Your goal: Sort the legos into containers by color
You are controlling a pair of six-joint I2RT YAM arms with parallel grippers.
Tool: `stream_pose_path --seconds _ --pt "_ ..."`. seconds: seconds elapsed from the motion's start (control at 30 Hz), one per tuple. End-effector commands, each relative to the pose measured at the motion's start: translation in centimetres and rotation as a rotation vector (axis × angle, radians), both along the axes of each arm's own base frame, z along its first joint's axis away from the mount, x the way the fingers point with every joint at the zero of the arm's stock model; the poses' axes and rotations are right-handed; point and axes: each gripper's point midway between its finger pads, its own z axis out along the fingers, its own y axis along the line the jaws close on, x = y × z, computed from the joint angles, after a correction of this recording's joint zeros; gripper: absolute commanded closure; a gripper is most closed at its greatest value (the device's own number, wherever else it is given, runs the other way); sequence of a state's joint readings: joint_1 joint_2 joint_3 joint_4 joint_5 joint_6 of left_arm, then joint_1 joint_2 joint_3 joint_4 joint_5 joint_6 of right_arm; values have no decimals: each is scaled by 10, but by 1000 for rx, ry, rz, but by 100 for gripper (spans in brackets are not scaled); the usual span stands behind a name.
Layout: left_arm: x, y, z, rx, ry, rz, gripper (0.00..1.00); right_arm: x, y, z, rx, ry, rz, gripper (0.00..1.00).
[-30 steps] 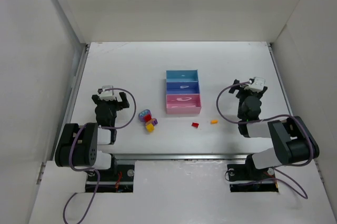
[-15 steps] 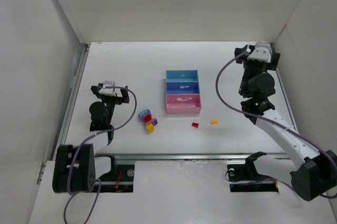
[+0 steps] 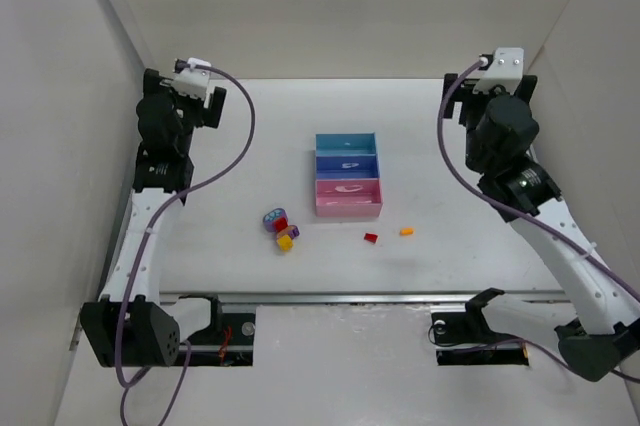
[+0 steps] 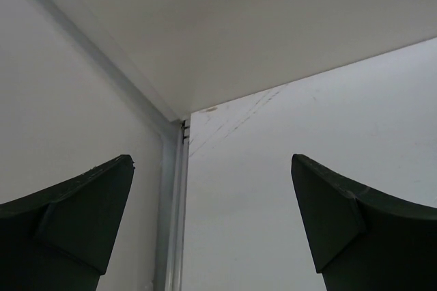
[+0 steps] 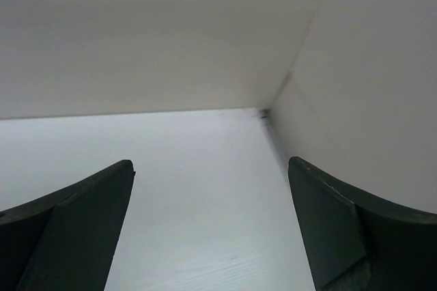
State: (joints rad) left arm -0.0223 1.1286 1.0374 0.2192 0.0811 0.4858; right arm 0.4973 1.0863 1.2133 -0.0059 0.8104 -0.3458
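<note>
Three joined trays sit mid-table: light blue [image 3: 346,143] at the back, darker blue [image 3: 346,165] in the middle, pink [image 3: 348,197] at the front. A cluster of legos lies left of the pink tray: lavender-blue [image 3: 271,217], red [image 3: 282,225], purple [image 3: 293,232], yellow [image 3: 285,242]. A lone red lego [image 3: 371,237] and an orange lego [image 3: 406,231] lie in front of the pink tray. My left gripper [image 3: 183,96] [image 4: 212,161] is raised at the back left, open and empty. My right gripper [image 3: 498,81] [image 5: 210,161] is raised at the back right, open and empty.
White walls enclose the table on the left, back and right. The left wrist view shows the back left corner with a metal rail [image 4: 174,202]. The right wrist view shows the back right corner [image 5: 263,113].
Both arms have risen from folded poses near the front edge and swung toward the back corners. Legos and trays have not moved.
</note>
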Motion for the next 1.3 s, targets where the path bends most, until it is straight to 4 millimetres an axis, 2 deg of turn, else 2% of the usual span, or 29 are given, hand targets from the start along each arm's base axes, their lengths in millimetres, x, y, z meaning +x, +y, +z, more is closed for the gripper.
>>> stream_pose_path --seconds 0.0,0.03,0.07,0.1,0.13,0.17,0.23,0.27,0.3,0.37,0.4,0.53,0.63,0.67,0.73,0.8,0.83,0.87,0.9,0.97,1.03,1.27 --pt "-12 31 24 -127 24 206 0 -24 48 -70 337 325 238 1" --pt "-14 27 32 -106 28 180 0 -30 60 -97 387 421 267 1" --pt "-16 23 21 -102 75 156 0 -41 75 -132 481 554 298 1" --pt "-16 21 17 -101 90 144 0 -45 75 -154 510 610 262 1" --pt "-21 19 8 -99 111 136 0 -55 87 -178 560 700 290 1" --pt "-26 17 6 -115 115 125 0 -69 90 -218 588 809 261 1" --pt "-33 12 -9 -144 157 110 0 -86 103 -255 700 936 225 1" --pt "-38 9 -17 -154 173 95 0 -95 100 -274 726 976 176 1" --pt "-43 7 -24 -154 197 85 0 -100 102 -285 801 994 118 1" --pt "-47 0 -38 -156 239 48 0 -98 106 -292 891 963 76 2" --pt "-50 -2 -33 -147 225 34 0 -99 105 -301 929 954 34 4" --pt "-59 -7 -45 -156 254 17 0 -80 100 -296 1199 766 -214 7" --pt "-64 -8 -56 -152 278 19 0 -92 96 -323 1320 765 -420 19" --pt "-66 -9 -53 -162 268 20 0 -92 96 -333 1398 732 -520 22" --pt "-69 -7 -59 -169 278 34 0 -89 100 -341 1452 716 -572 24" --pt "-72 -5 -59 -177 281 45 0 -79 103 -344 1456 704 -592 24" --pt "-74 -5 -56 -177 270 44 0 -82 101 -352 1435 722 -620 24" --pt "-74 -5 -60 -177 279 44 0 -74 103 -347 1429 713 -622 24" --pt "-75 -6 -63 -185 289 47 0 -74 101 -356 1393 728 -662 26" --pt "-77 -3 -64 -184 288 59 0 -70 96 -357 1337 728 -696 27" --pt "-77 -1 -64 -191 286 74 0 -74 92 -371 1287 753 -748 31" --pt "-79 2 -61 -189 275 91 0 -87 96 -391 1280 830 -776 37"
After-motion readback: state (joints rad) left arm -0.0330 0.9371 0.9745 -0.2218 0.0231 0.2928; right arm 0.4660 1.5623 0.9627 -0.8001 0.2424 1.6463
